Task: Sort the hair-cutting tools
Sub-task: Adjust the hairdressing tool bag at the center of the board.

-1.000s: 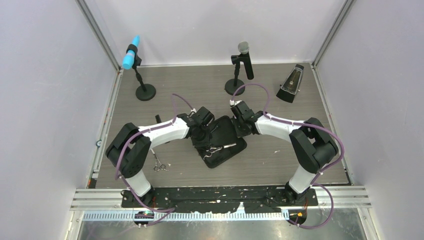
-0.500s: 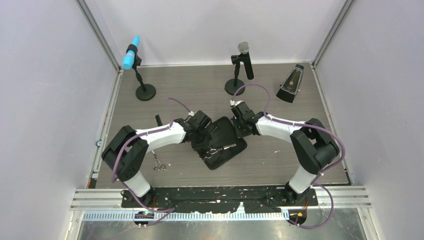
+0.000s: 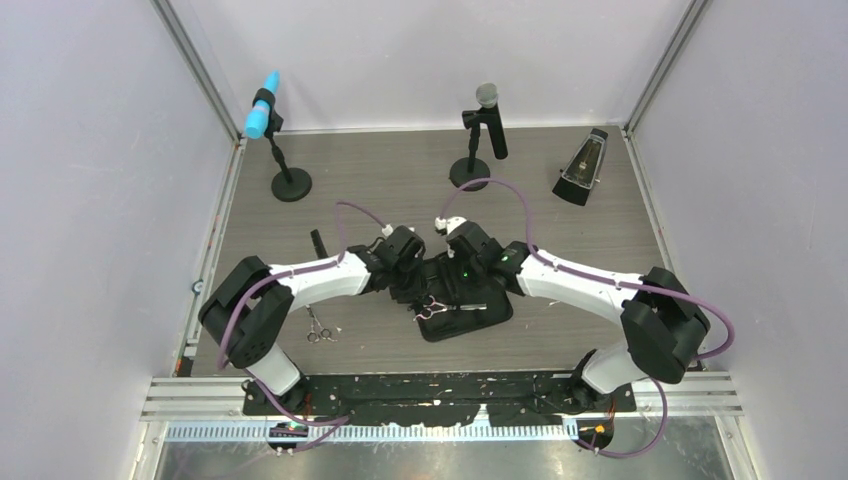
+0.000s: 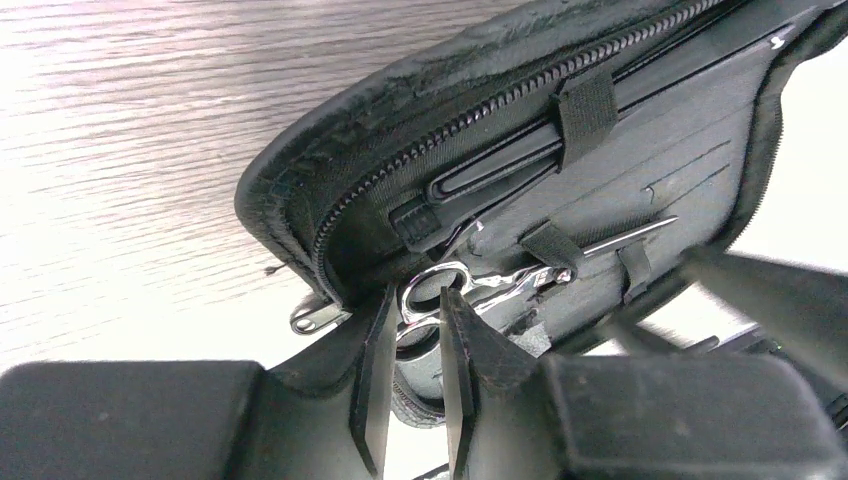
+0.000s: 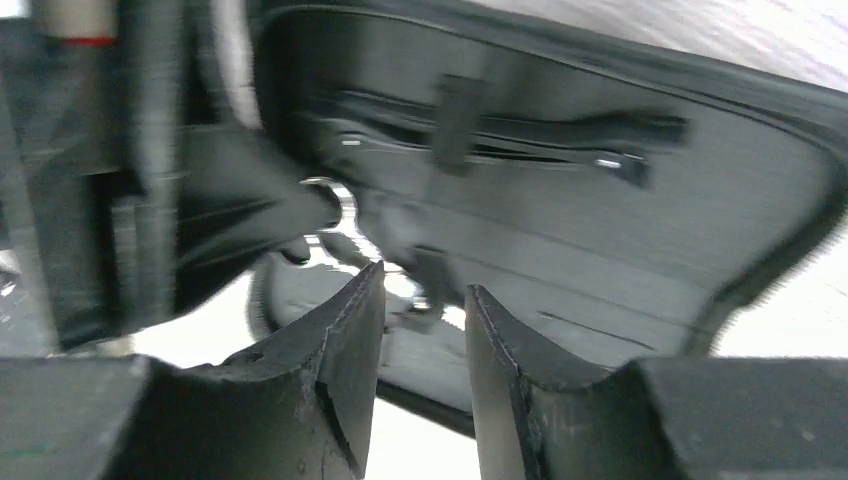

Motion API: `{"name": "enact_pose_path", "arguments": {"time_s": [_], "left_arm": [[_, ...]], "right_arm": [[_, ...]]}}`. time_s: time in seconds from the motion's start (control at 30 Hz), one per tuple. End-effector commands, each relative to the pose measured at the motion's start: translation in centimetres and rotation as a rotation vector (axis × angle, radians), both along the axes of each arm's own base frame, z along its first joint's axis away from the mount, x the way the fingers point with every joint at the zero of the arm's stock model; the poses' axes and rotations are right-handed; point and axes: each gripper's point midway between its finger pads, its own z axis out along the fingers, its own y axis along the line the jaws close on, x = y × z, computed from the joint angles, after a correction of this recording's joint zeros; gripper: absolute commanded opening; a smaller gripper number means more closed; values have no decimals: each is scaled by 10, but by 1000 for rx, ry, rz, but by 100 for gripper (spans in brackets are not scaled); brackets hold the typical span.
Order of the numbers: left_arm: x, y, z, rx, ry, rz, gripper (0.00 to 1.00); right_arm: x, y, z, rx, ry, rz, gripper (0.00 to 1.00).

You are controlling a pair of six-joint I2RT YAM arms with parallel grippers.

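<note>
The black zip case [image 3: 470, 305] lies open at the table's middle. One pair of silver scissors [image 3: 435, 304] sits in it under an elastic strap, also shown in the left wrist view [image 4: 470, 285]. My left gripper [image 3: 418, 292] is at the case's left edge, and its jaws [image 4: 415, 300] are partly open just over the scissors' handle loop. A long black clip [image 4: 500, 165] is strapped in above. My right gripper [image 3: 462, 272] hovers over the case, open and empty [image 5: 425, 285]. A second pair of scissors [image 3: 318, 328] and a small black tool [image 3: 318, 243] lie on the table to the left.
Two microphones on round bases stand at the back, a blue one [image 3: 264, 118] and a grey-headed one [image 3: 486, 110]. A black metronome [image 3: 580, 170] stands at the back right. White walls close in three sides.
My right arm has swung left and nearer, over the case. The case has turned and slid a little nearer. My left gripper has stayed at the scissors' handle.
</note>
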Motion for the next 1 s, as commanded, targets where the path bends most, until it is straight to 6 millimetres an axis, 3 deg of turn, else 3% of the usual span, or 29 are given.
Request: {"name": "enact_pose_path", "arguments": {"time_s": [0.0,0.17,0.4,0.7,0.97], "left_arm": [[4,-19,18,-100,-55,-13,25],[3,-18,19,-102,-60,-12,25],[2,-17,19,-104,-64,-9,26],[0,-21,19,-106,-63,-20,26],[1,-21,19,-102,-64,-18,26]], "right_arm": [[-19,30,16,98,28,27,45],[-36,38,3,96,71,34,46],[-31,10,-16,-38,50,-31,46],[-40,5,-39,-70,126,-32,43],[-50,-1,-41,-104,142,-26,43]]}}
